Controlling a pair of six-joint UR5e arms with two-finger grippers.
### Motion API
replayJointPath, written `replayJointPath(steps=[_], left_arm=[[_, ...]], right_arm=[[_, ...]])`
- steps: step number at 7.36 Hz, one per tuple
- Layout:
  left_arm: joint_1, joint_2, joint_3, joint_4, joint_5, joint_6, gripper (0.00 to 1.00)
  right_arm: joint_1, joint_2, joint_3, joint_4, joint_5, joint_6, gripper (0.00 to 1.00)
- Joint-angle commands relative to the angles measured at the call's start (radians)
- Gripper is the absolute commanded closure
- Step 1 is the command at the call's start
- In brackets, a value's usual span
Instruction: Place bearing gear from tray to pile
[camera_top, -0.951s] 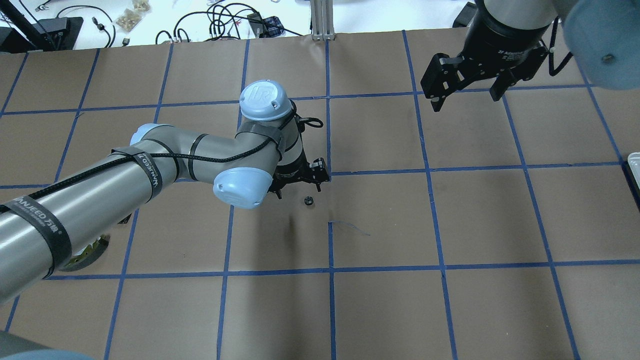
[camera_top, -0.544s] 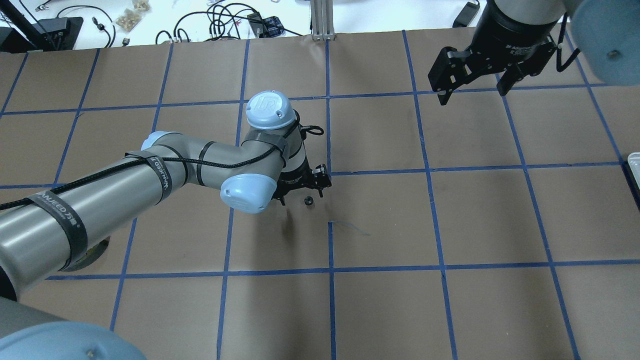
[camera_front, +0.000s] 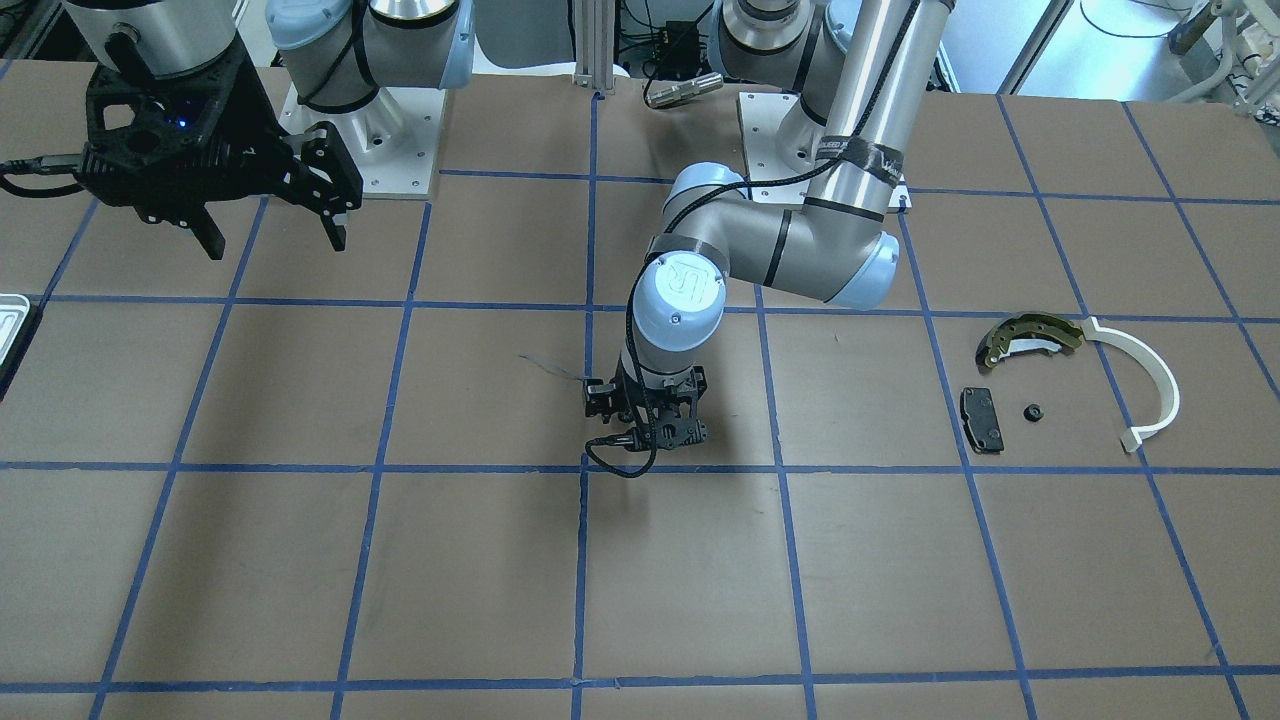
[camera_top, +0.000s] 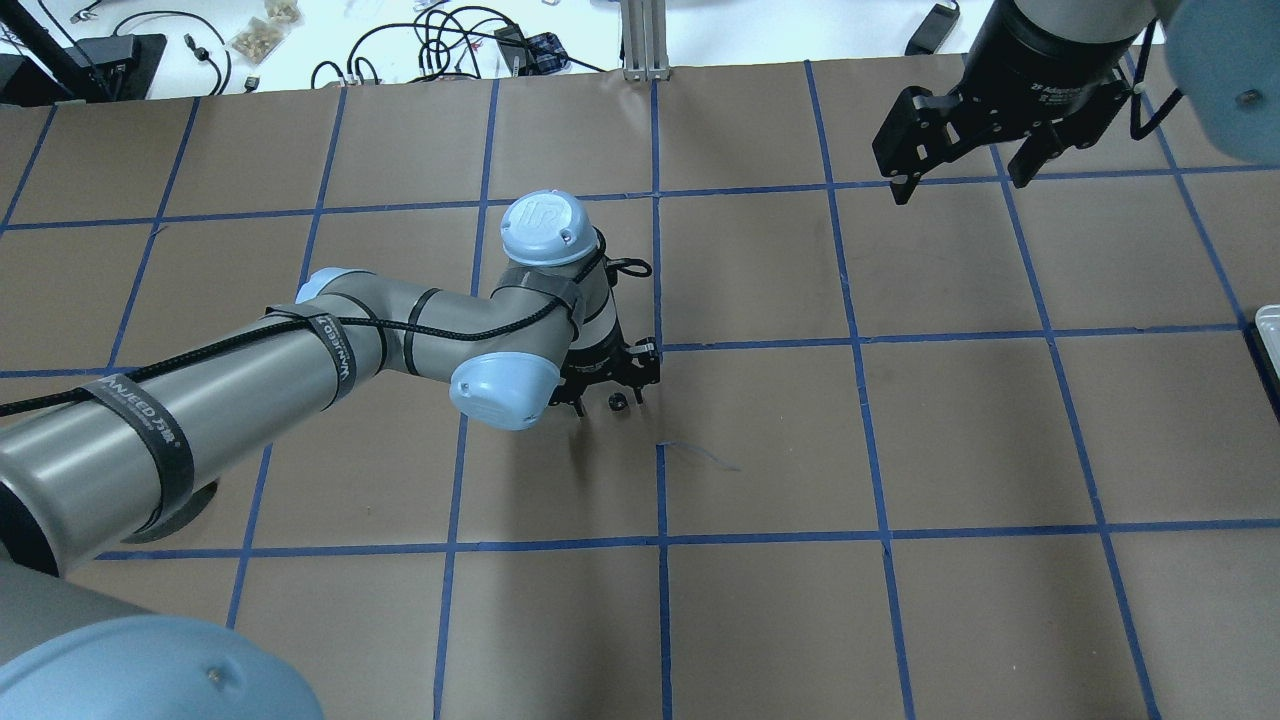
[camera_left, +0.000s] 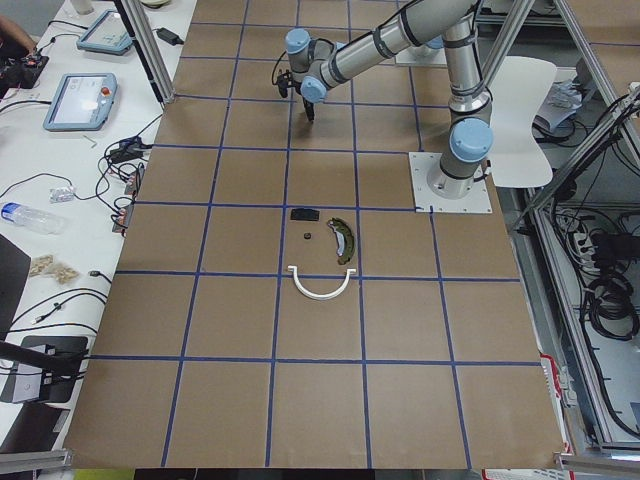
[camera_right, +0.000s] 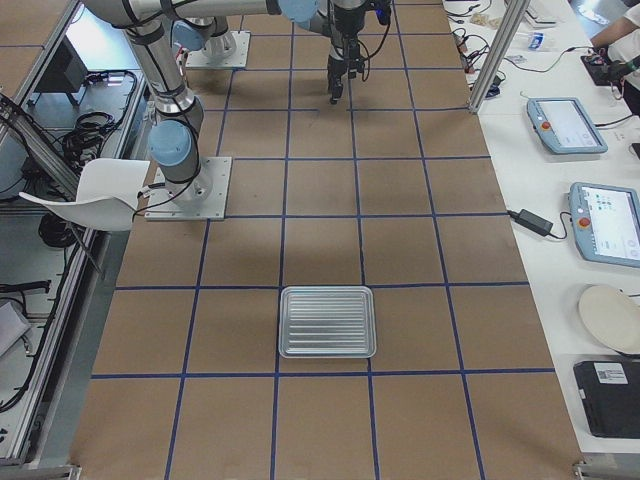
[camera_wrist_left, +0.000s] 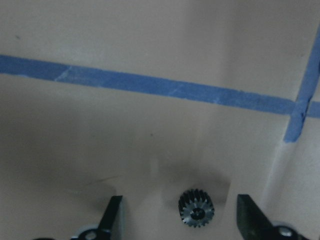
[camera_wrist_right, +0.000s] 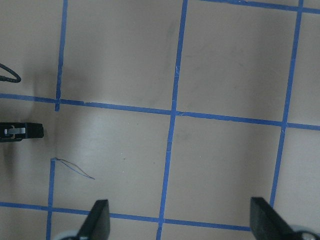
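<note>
We see even, bright overhead light on the tabletop (camera_top: 960, 430), with a soft shadow pooled beneath the left end effector (camera_top: 610, 404). Our left wrist view is dim, soft and slightly blurred; the others are sharp.

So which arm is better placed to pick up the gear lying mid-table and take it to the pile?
Left. The left gripper hangs low and open with the gear between its fingers, and the pile lies on its side. The right gripper is open, raised, well away.
</note>
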Motion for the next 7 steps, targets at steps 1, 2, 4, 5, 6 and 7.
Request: replayJointPath(steps=[1,2,4,5,6,7], left_arm=[[0.000,0.001,0.000,-0.001,0.003,0.004,1.00],[-0.002,0.002,0.000,-0.001,0.002,0.004,1.00],[0.011,0.030,0.013,-0.014,0.002,0.014,1.00],[0.030,0.036,0.040,-0.029,0.005,0.023,1.00],[0.075,0.045,0.103,-0.118,0.008,0.104,1.00],[0.137,0.060,0.184,-0.258,0.011,0.187,1.00]], right_arm=[[-0.005,0.000,0.010,-0.001,-0.006,0.018,0.00],[-0.018,0.000,0.016,0.013,-0.006,0.021,0.00],[-0.031,-0.003,0.018,0.015,-0.004,0.051,0.00],[-0.026,-0.006,0.018,0.019,-0.004,0.086,0.00],[-0.026,-0.006,0.019,0.010,-0.004,0.093,0.00],[-0.026,-0.006,0.019,0.016,-0.004,0.093,0.00]])
